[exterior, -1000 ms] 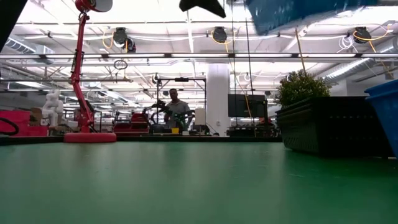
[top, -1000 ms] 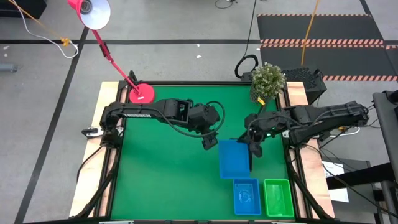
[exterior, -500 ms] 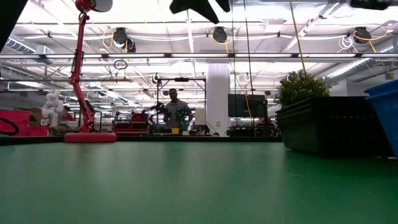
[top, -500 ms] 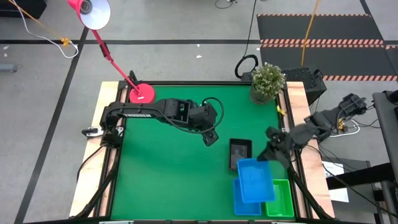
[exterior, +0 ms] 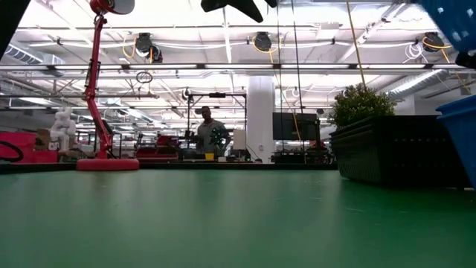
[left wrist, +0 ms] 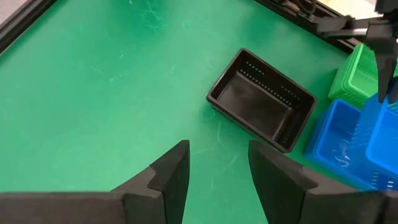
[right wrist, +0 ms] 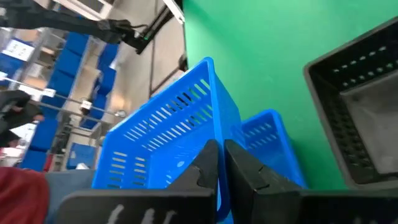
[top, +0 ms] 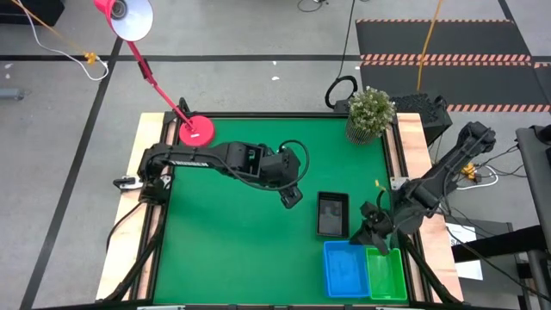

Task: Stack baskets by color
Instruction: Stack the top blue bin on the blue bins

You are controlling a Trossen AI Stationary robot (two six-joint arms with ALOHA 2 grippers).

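Stacking is mid-way: right tool clamps a blue basket above the blue stack, left tool released, black basket waiting.

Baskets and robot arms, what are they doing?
The robot is sorting baskets by color. Its right hand is pinching the wall of a blue basket and holding it tilted above the other blue basket, next to the green basket. The left hand hangs open over the table, near the black basket.
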